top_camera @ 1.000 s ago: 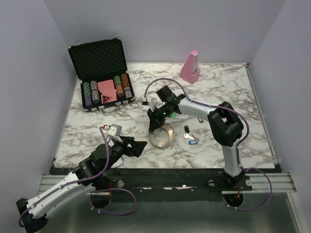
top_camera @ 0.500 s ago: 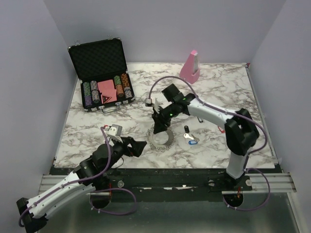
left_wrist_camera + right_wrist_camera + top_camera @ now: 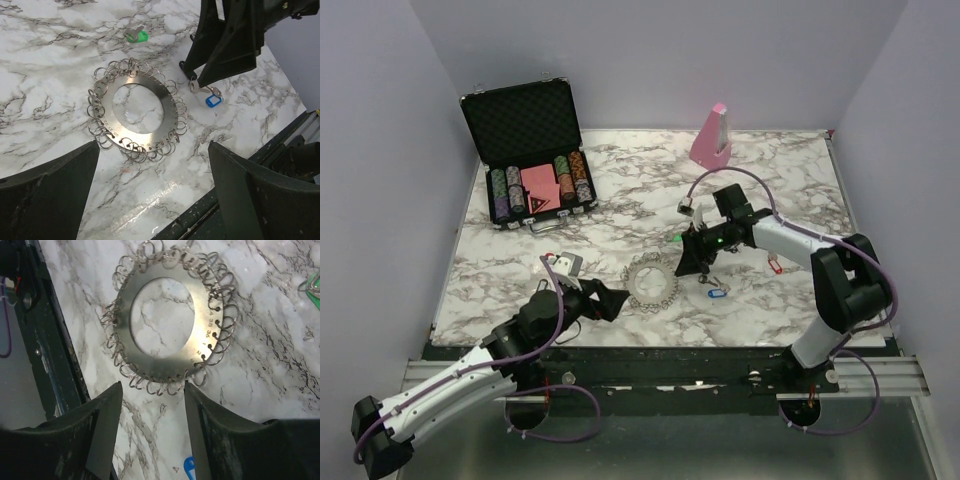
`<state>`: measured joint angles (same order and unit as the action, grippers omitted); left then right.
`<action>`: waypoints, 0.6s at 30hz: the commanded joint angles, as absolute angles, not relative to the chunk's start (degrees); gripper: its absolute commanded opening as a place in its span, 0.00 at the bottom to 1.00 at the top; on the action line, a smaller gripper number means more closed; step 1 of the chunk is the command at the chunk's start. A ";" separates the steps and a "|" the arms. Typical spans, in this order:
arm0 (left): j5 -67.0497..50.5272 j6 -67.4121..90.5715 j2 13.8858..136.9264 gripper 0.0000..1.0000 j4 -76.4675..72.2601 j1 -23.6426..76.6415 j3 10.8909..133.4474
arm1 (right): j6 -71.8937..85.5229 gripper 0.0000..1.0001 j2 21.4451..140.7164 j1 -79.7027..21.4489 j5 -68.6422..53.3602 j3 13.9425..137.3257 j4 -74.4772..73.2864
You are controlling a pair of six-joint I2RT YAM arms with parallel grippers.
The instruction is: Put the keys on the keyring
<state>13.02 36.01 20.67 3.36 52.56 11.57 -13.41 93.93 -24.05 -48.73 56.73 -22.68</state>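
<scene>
The keyring (image 3: 652, 281) lies flat on the marble near the front edge, its rim lined with small loops (image 3: 169, 112) (image 3: 205, 325). My right gripper (image 3: 686, 268) (image 3: 152, 390) hovers just right of it, open, with nothing between its fingers (image 3: 220, 50). A blue-tagged key (image 3: 716, 293) (image 3: 213, 100) (image 3: 190, 467) lies right under that gripper. A green-tagged key (image 3: 677, 238) (image 3: 137, 36) sits behind the ring. A red-tagged key (image 3: 775, 265) lies further right. My left gripper (image 3: 613, 298) (image 3: 154, 165) stands wide open just left of the ring, holding nothing.
An open black case (image 3: 520, 110) with poker chips stands at the back left. A pink wedge block (image 3: 712, 135) stands at the back centre. The table's dark front rail (image 3: 200, 220) runs close below the ring.
My right gripper opened, let go of the tilted keyring and moved right; the ring now lies flat. My left gripper crept a little closer to the ring.
</scene>
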 commanded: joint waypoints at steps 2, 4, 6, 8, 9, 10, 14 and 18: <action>10.55 36.12 21.27 0.99 0.35 52.12 11.78 | -7.82 0.57 100.19 -23.29 -45.09 59.59 -20.30; 10.72 36.65 20.83 0.99 -1.75 52.03 10.99 | -7.03 0.55 100.90 -23.03 -44.04 59.41 -19.52; 10.72 36.91 20.66 0.99 -2.37 52.03 10.37 | -7.03 0.53 101.77 -23.03 -44.12 59.50 -19.42; 10.81 36.83 20.83 0.99 -2.29 51.94 10.37 | -6.94 0.52 102.48 -23.03 -44.21 59.76 -19.51; 10.81 36.83 20.92 0.99 -2.11 51.94 10.55 | -7.03 0.51 103.00 -23.03 -43.86 60.03 -19.69; 10.72 36.65 20.92 0.99 -2.02 51.94 10.72 | -7.12 0.51 103.18 -23.03 -43.42 60.20 -19.77; 10.64 36.65 20.83 0.99 -1.85 51.86 10.81 | -7.29 0.49 104.85 -23.12 -43.59 60.73 -20.21; 10.63 36.91 20.74 0.99 -1.85 51.86 10.63 | -7.56 0.44 106.34 -23.11 -43.77 61.52 -21.00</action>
